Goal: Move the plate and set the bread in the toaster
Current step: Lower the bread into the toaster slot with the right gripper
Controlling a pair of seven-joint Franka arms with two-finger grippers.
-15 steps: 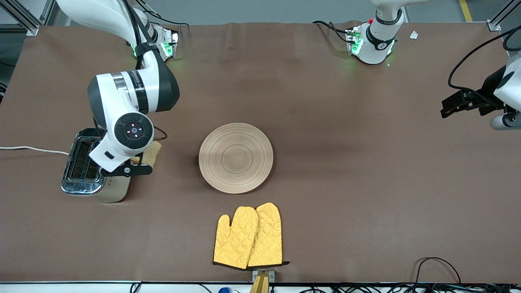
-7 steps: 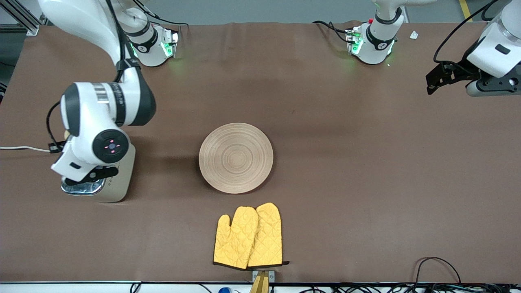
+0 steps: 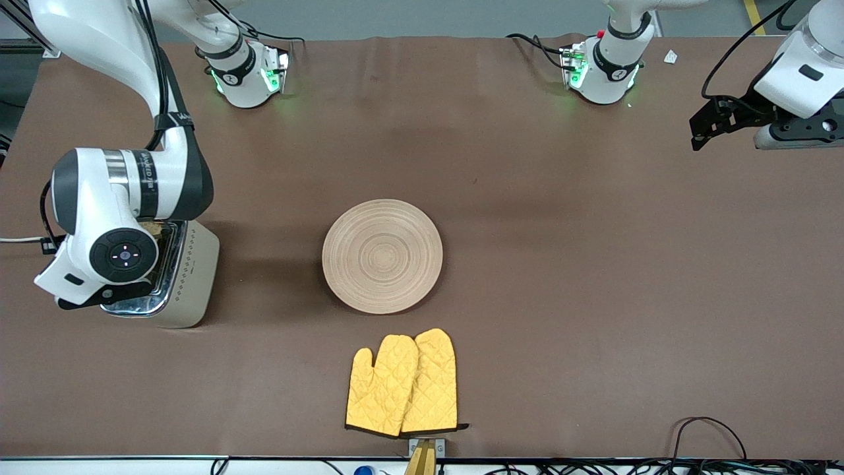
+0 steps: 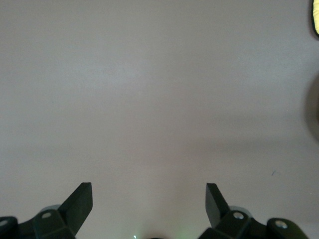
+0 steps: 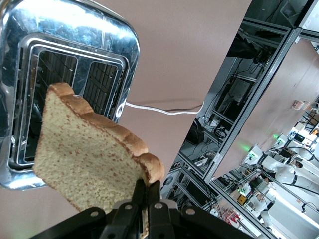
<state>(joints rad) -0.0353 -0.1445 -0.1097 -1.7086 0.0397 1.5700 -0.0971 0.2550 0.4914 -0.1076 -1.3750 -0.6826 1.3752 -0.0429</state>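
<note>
The toaster (image 3: 188, 277) stands near the right arm's end of the table, and its chrome top with two slots shows at the upper left of the right wrist view (image 5: 75, 50). My right gripper (image 5: 147, 191) is shut on the lower crust of the bread (image 5: 89, 159) and holds the slice tilted over the slots. In the front view the right wrist hides the gripper, and only a brown bit of the bread (image 3: 153, 229) shows. The plate (image 3: 382, 256) lies at the table's middle. My left gripper (image 3: 700, 132) is open and empty, up over the left arm's end of the table (image 4: 149, 199).
A pair of yellow oven mitts (image 3: 403, 382) lies nearer to the front camera than the plate. The toaster's white cord (image 3: 26, 240) runs off the right arm's end of the table, and it shows in the right wrist view (image 5: 164, 110). Cables (image 3: 709, 429) lie at the front edge.
My right arm has carried the bread from beside the toaster to over its top. My left arm has drawn back toward its base, then stayed nearly still.
</note>
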